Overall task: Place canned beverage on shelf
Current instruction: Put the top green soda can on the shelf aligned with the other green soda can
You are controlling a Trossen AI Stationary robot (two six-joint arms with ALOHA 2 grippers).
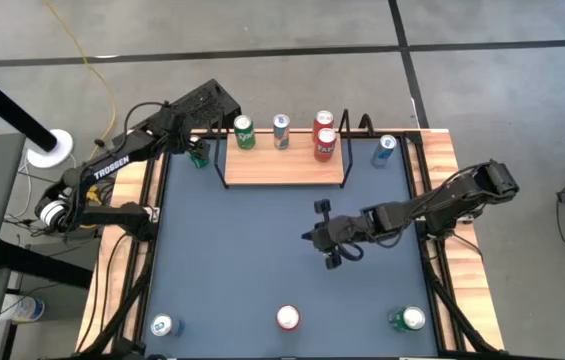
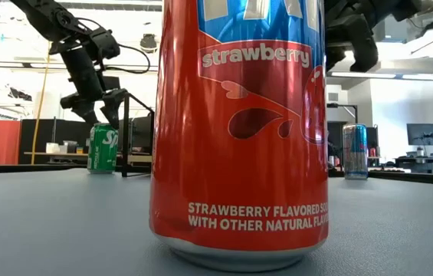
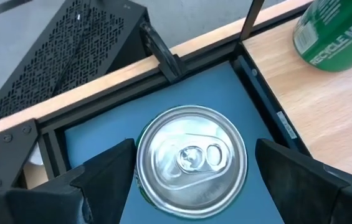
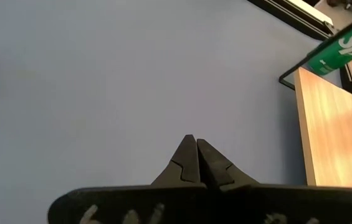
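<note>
Left gripper [image 1: 198,152] hangs at the far left corner of the table, just left of the shelf [image 1: 284,170]. Its dark fingers [image 3: 104,171] stand wide apart on either side of a green can [image 3: 191,163]; the left wrist view looks down on the can's silver lid with pull tab. Whether the pads touch the can wall I cannot tell. The can stands upright on the table top, not on the shelf.

Shelf: a rectangular light-wood board with visible grain and thin black wire frames at both ends, at the far middle of the table. On it, from left to right: a green can [image 1: 244,131], a blue-and-silver can [image 1: 281,130], two red cans [image 1: 325,143] close together at the right end. One blue can [image 1: 385,150] stands on the table just right of the shelf.

Right gripper [image 1: 328,238] hovers over the table's middle right, fingertips [image 4: 194,158] pressed together to a point, holding nothing.

Table [image 1: 262,260]: matte dark grey-blue top, black metal rails along the inner edge, light wood border. Three more cans along the near edge: a blue one [image 1: 165,325] left, a red strawberry soda can [image 1: 288,318] middle, a green one [image 1: 409,319] right. The low view is mostly filled by the strawberry can, glossy red with white lettering.

Room: grey concrete floor with dark tape lines, a yellow cable at far left; behind the table, desks and monitors under bright ceiling lights.
</note>
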